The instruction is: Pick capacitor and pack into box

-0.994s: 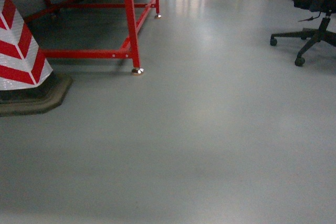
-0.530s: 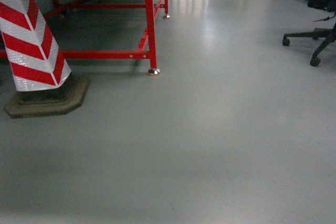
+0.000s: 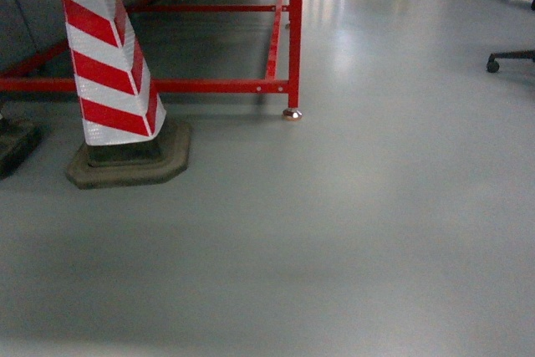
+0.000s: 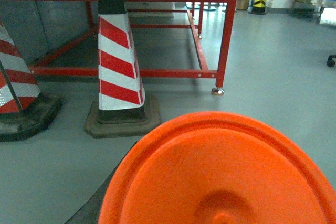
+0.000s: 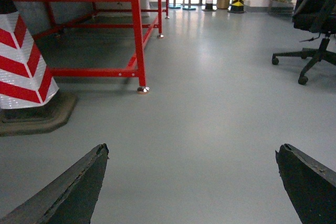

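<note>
No box in sight (we judge we are in transit)
Our right gripper [image 5: 191, 182] rides spread wide and empty; the left holds the capacitor, an orange disc [image 4: 220, 171] that blocks its camera

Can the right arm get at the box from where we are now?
Probably not. No box shows in any view; only grey floor, a red frame, striped cones and the capacitor. The right claw hangs open over bare floor, holding nothing.
</note>
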Motion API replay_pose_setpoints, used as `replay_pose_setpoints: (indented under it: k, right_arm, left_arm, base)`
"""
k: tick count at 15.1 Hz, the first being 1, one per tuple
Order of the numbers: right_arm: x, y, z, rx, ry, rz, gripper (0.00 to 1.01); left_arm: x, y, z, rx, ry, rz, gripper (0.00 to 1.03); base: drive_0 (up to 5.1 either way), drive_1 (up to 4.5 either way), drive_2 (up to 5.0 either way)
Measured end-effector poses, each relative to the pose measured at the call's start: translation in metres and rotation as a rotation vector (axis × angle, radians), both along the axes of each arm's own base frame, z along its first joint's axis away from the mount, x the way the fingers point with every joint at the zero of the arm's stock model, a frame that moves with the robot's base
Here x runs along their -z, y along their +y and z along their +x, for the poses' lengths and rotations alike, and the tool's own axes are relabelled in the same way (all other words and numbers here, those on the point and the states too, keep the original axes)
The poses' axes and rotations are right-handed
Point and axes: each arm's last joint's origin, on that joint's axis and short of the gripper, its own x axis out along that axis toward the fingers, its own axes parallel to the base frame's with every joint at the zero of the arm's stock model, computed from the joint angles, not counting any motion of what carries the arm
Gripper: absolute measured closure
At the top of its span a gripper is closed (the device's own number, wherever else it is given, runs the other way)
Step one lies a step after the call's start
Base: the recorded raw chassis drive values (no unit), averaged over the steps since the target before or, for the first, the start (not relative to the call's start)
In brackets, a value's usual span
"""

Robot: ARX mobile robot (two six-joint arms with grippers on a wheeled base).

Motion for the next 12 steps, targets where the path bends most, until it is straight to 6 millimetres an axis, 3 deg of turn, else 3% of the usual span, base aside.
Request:
replay_pose_setpoints:
  k: [12]
  right_arm:
    - [0.0003, 0.0, 0.0, 0.0, 0.003, 0.0, 0.03]
  left_arm:
    - [0.0002, 0.0, 0.0, 0.0, 0.002, 0.0, 0.6]
  base:
    - [-5.0, 2.41, 2.4]
